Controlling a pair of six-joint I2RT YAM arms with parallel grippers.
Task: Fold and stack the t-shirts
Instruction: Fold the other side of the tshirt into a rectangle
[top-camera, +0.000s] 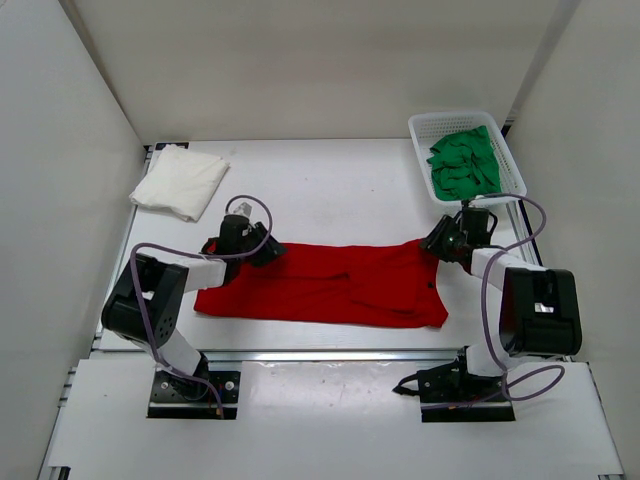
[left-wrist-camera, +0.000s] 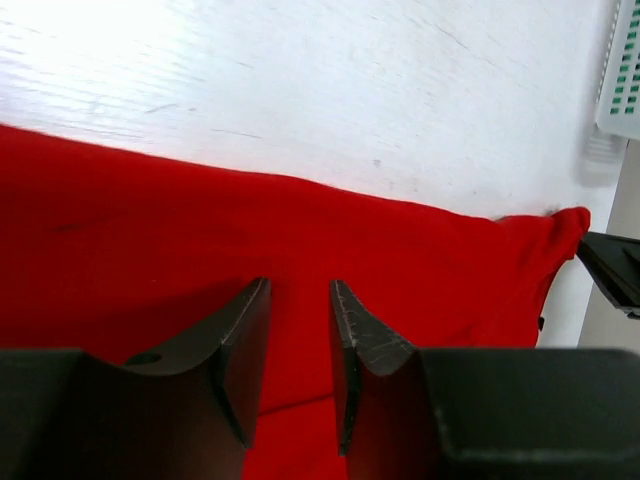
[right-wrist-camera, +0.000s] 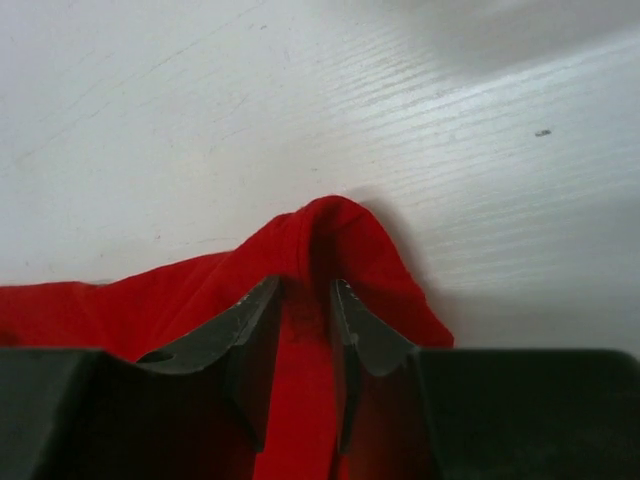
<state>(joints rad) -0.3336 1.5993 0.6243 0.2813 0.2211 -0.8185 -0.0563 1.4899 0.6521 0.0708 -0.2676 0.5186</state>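
The red t-shirt lies as a long flat strip across the middle of the table. My left gripper hovers over its far edge, left of the middle, open, with flat red cloth showing under the gap. My right gripper is at the far right corner, its jaws apart on either side of a raised ridge of red cloth. The white t-shirt lies folded at the back left. The green t-shirt sits crumpled in the basket.
A white mesh basket stands at the back right corner; its edge also shows in the left wrist view. White walls close in the table on three sides. Bare tabletop lies behind the red shirt.
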